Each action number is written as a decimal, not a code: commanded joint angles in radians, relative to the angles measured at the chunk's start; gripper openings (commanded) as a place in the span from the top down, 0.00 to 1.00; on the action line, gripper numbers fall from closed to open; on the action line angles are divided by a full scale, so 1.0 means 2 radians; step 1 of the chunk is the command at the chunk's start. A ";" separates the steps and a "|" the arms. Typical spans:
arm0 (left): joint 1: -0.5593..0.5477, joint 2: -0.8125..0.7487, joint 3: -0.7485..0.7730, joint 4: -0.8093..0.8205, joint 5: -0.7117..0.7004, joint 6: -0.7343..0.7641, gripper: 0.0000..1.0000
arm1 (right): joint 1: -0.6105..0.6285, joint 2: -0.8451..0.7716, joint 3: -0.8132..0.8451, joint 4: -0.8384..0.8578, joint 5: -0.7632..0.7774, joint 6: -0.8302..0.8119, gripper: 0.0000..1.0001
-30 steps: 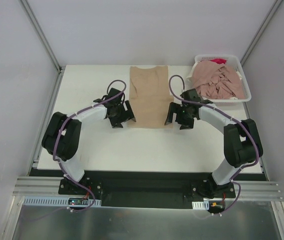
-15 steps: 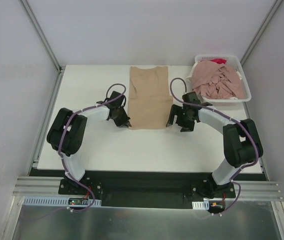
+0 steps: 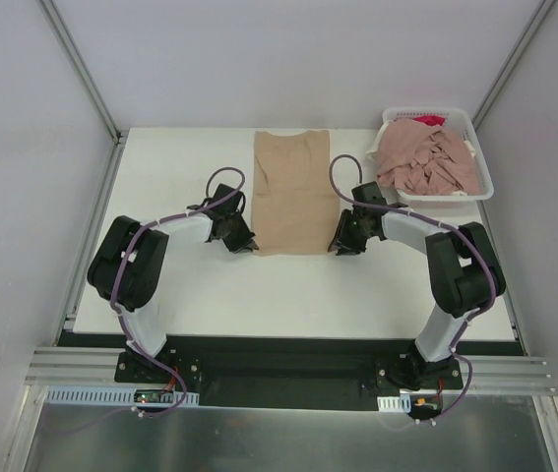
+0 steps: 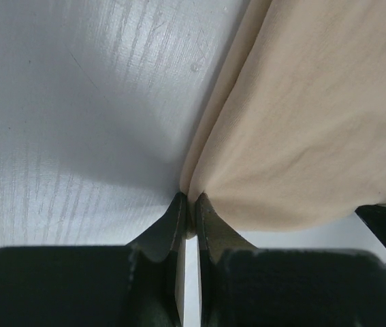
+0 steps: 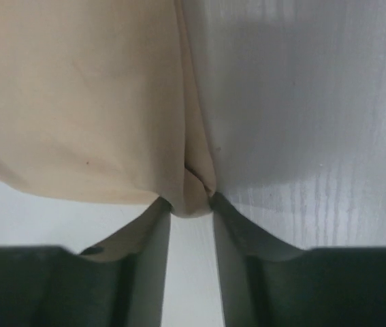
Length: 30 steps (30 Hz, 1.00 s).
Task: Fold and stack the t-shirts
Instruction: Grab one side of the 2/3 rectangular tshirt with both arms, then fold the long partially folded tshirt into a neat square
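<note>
A tan t-shirt (image 3: 293, 192) lies flat on the white table as a long narrow strip, neck end far. My left gripper (image 3: 245, 242) sits at its near left corner. In the left wrist view that gripper (image 4: 189, 206) is shut on the corner of the tan t-shirt (image 4: 301, 122). My right gripper (image 3: 341, 242) is at the near right corner. In the right wrist view the right gripper (image 5: 191, 201) has its fingers pressed on a bunched fold of the tan t-shirt (image 5: 77, 102). Dusty pink t-shirts (image 3: 426, 162) lie heaped in the basket.
A white lattice basket (image 3: 486, 177) stands at the far right corner of the table (image 3: 180, 285). Grey walls and metal frame posts close in the left, right and far sides. Both arms arch inward from their bases at the near edge.
Both grippers came down at the shirt's near corners. The left one closed on its corner first; the right one is still closing on a fold at the other corner.
</note>
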<state>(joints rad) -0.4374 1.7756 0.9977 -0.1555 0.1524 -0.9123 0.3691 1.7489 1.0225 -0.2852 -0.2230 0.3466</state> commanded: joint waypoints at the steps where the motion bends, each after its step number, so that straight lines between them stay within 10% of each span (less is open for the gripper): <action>1: -0.001 -0.007 -0.026 -0.034 -0.013 -0.002 1.00 | 0.002 0.012 0.008 0.018 -0.002 0.010 0.75; 5: -0.001 -0.022 -0.040 -0.030 -0.016 0.002 1.00 | 0.001 0.015 0.003 0.025 -0.007 -0.005 0.99; 30: -0.100 -0.557 -0.218 -0.110 -0.055 -0.052 1.00 | 0.044 -0.390 -0.113 -0.126 -0.194 -0.036 1.00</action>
<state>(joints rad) -0.6353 0.7208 0.5617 -0.3119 0.0883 -0.9951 0.4515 1.0210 0.7460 -0.4911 -0.5041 0.2966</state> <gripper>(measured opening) 0.030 0.033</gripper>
